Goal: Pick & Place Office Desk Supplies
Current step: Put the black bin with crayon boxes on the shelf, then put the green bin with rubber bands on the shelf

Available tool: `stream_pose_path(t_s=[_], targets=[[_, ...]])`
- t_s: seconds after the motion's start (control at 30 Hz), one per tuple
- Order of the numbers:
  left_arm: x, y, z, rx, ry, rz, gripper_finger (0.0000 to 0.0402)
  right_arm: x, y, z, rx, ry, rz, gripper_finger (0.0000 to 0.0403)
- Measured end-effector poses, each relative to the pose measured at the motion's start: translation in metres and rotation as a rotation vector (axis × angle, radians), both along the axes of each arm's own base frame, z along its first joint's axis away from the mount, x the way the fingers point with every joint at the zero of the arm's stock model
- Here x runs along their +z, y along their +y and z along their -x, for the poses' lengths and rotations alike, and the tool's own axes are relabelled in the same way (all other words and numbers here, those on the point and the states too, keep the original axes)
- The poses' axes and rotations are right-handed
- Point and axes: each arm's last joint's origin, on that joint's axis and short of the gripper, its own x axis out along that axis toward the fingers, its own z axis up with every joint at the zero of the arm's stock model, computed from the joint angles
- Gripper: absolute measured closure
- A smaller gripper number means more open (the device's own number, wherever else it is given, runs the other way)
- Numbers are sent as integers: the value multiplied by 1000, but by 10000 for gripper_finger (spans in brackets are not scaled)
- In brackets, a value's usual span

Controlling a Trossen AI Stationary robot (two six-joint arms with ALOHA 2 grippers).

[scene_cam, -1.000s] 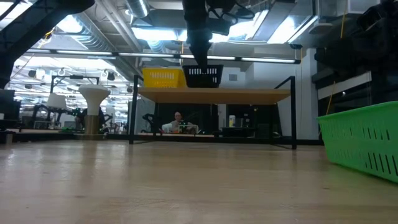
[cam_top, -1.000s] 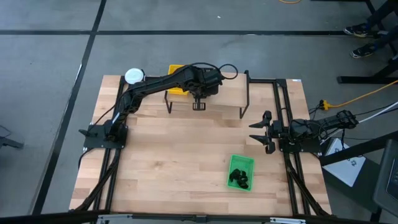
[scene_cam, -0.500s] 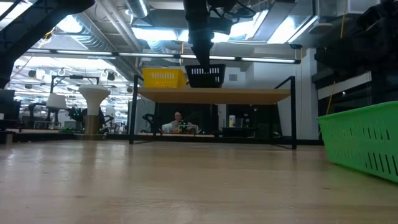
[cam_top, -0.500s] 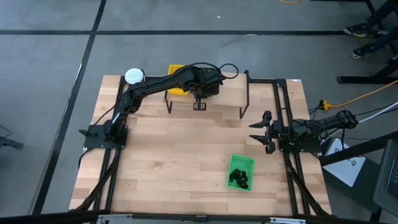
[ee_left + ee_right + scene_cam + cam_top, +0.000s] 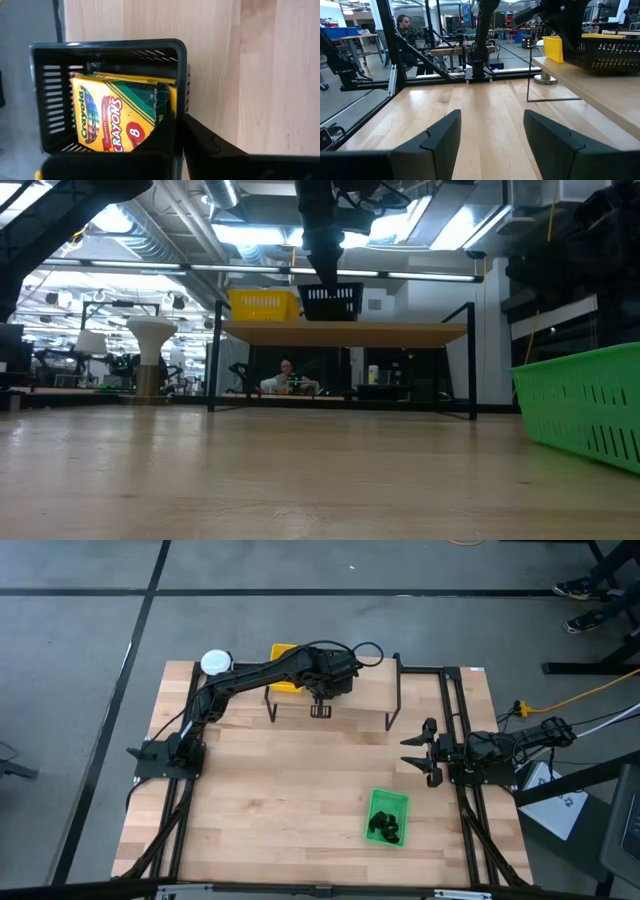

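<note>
A black slatted tray stands on the raised wooden shelf at the table's far side, next to a yellow tray. Yellow crayon boxes lie inside the black tray. My left gripper comes down onto this tray's rim and is shut on it. My right gripper waits open at the table's right edge, level, with nothing between its fingers. Small black clips lie in the green tray. My left gripper pinches the black tray's side wall near its middle. One finger is outside the wall; the other reaches inside, over the crayon boxes. The fingers slant down from above. The tray's bottom rests on the shelf.
A grey cylinder with a white round top stands at the table's far left corner. The shelf's black legs reach down to the table. Bare wood lies between the shelf and the near edge. A person sits in the room beyond.
The black tray has shifted slightly away from the yellow tray on the shelf and now sits a touch askew in the low view. Both arms have stayed where they were.
</note>
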Motion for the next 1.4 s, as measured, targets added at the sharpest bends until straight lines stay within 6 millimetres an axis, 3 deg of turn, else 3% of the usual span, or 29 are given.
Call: stream_pose_path(t_s=[0.47,0.63,0.83,0.9,1.07,1.13,1.27,1.4], targets=[[1,-7,-3,-2,-11,-17,242,0,0,0,0,0,0,184],[7,-22,-11,-46,-83,-9,223,0,0,0,0,0,0,184],[36,-52,-17,-117,-305,5,219,0,0,0,0,0,0,184],[48,-63,-17,-156,-415,112,219,0,0,0,0,0,0,184],[67,-107,-24,-352,-615,718,219,0,0,0,3,0,0,184],[63,-135,-29,-414,-590,726,219,0,0,0,2,0,0,184],[43,-192,-37,-507,-518,561,219,0,0,0,2,0,0,184],[24,-230,-47,-463,-499,512,219,0,0,0,2,0,0,184]])
